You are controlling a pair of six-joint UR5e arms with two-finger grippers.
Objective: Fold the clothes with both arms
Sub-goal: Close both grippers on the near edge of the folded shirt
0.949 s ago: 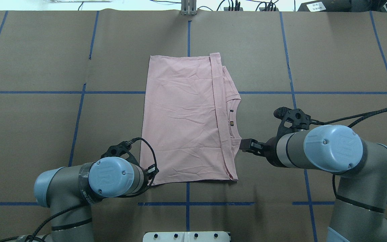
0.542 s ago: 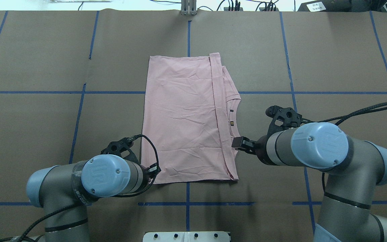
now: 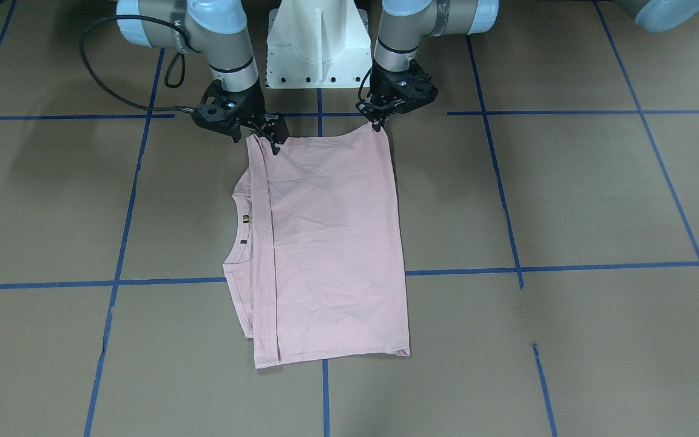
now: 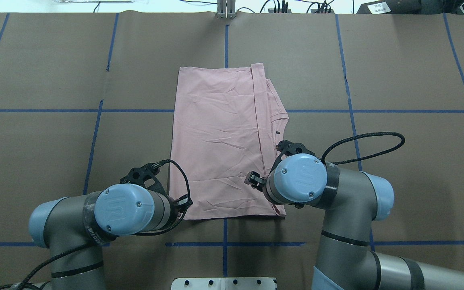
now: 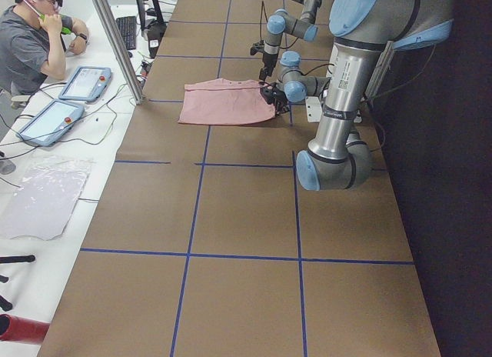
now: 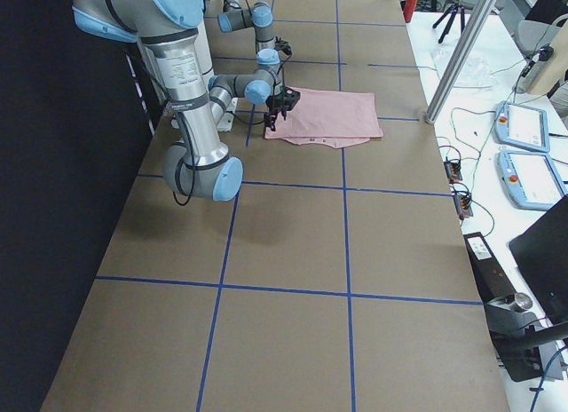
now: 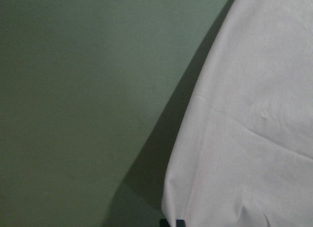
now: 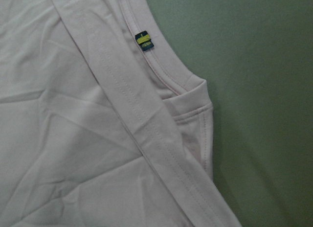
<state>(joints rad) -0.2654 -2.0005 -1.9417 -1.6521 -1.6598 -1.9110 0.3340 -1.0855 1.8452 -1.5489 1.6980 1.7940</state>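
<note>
cloth this thin likely handled light, limp and quick to sag or slip, so the shirt (image 3: 331, 243) seemed best pinched through all layers at its two corners nearest the base (image 3: 316, 54). it lay flat and folded on the table (image 3: 568, 194), just out from the base. left pincer (image 3: 379, 125) looked clamped on one base-side corner; right pincer (image 3: 275, 145) touched the other, by the collar (image 3: 241, 230), and it was still open.

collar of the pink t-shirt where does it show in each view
Front-facing: collar on the T-shirt, left of centre.
Overhead: right of centre, partly under the right arm.
Exterior left: too small to tell.
Exterior right: upper centre, edge nearest the camera.
Left wrist: not in it.
Right wrist: top centre.
Landmark: white base.
</note>
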